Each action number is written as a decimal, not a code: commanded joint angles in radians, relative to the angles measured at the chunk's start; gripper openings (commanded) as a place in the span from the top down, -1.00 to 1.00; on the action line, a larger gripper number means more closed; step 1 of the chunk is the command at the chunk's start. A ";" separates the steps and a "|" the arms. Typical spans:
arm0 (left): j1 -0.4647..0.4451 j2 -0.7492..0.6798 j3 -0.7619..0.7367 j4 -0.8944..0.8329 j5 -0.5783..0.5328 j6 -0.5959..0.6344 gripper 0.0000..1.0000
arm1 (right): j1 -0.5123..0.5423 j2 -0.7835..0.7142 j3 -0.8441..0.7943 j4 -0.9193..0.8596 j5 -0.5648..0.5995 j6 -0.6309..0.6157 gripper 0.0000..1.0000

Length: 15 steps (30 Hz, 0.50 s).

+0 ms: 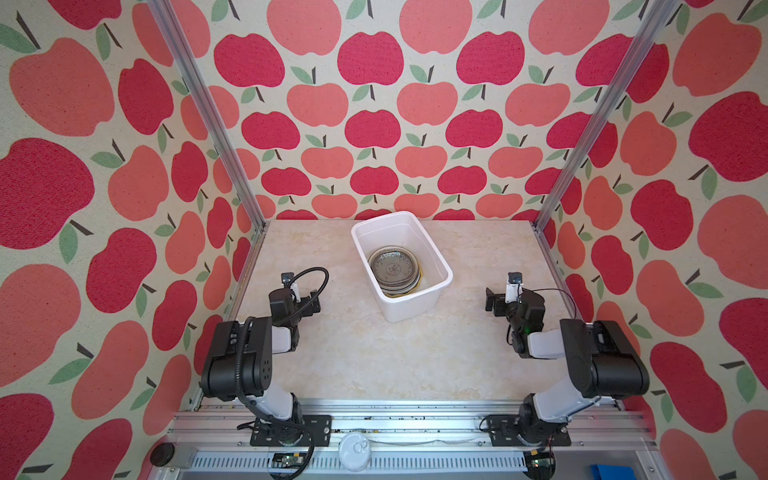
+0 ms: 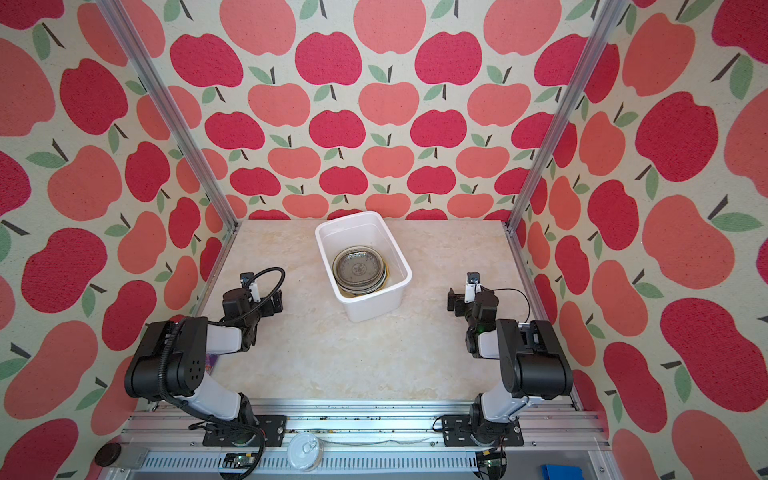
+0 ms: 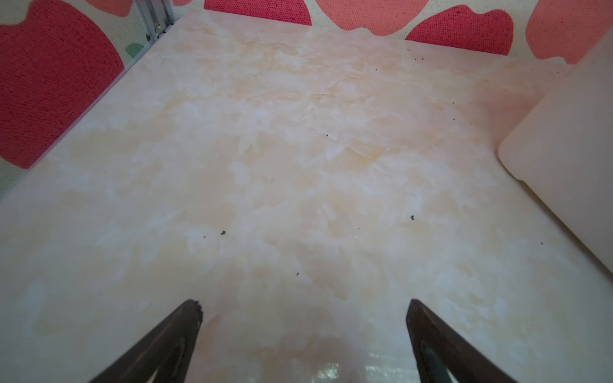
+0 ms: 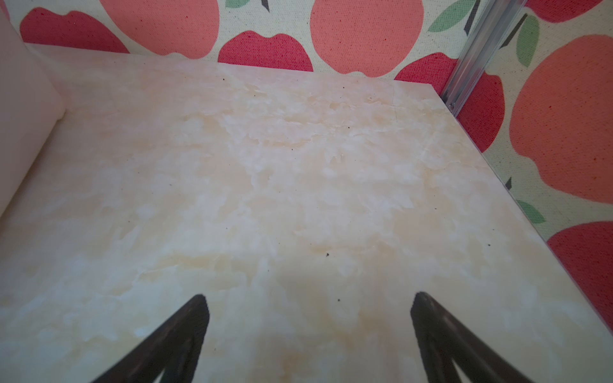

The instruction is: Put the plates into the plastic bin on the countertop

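The white plastic bin [image 1: 411, 309] [image 2: 374, 309] stands at the back middle of the marble countertop [image 1: 395, 361]. A stack of plates [image 1: 392, 268] [image 2: 358, 270] lies inside it, a translucent brown patterned one on top and a yellow edge showing beneath. My left gripper [image 1: 312, 304] [image 3: 303, 306] hovers open and empty over bare countertop, left of the bin; the bin's wall [image 3: 564, 149] shows at the edge of the left wrist view. My right gripper [image 1: 492, 301] [image 4: 310, 300] stands open and empty to the right of the bin, whose wall [image 4: 20, 116] appears at that view's edge.
Aluminium posts [image 1: 208, 112] [image 1: 598, 112] rise at the back corners before apple-patterned walls. A front rail [image 1: 407, 419] carries both arm bases. Below it lie a white round lid [image 1: 354, 451] and a blue object [image 1: 611, 471].
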 commanded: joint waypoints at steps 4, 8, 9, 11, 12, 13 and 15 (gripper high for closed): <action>-0.006 0.012 -0.006 0.140 -0.055 0.027 -0.98 | -0.013 0.002 0.023 -0.006 -0.021 0.005 -0.99; -0.011 0.010 -0.007 0.136 -0.064 0.030 -0.98 | -0.012 -0.001 0.019 0.000 -0.019 0.003 -0.98; -0.019 0.005 -0.005 0.124 -0.073 0.032 -0.98 | -0.011 -0.001 0.018 0.000 -0.018 0.004 -0.99; -0.021 0.009 -0.009 0.138 -0.076 0.037 -0.99 | -0.009 0.000 0.018 0.000 -0.013 0.002 -0.99; -0.020 0.006 -0.008 0.131 -0.075 0.036 -0.98 | -0.009 0.000 0.018 0.000 -0.013 0.003 -0.99; -0.020 0.006 -0.008 0.134 -0.076 0.037 -0.98 | -0.009 0.000 0.018 0.000 -0.013 0.002 -0.99; -0.020 0.006 -0.008 0.134 -0.075 0.036 -0.98 | -0.009 0.003 0.025 -0.009 -0.014 0.003 -0.98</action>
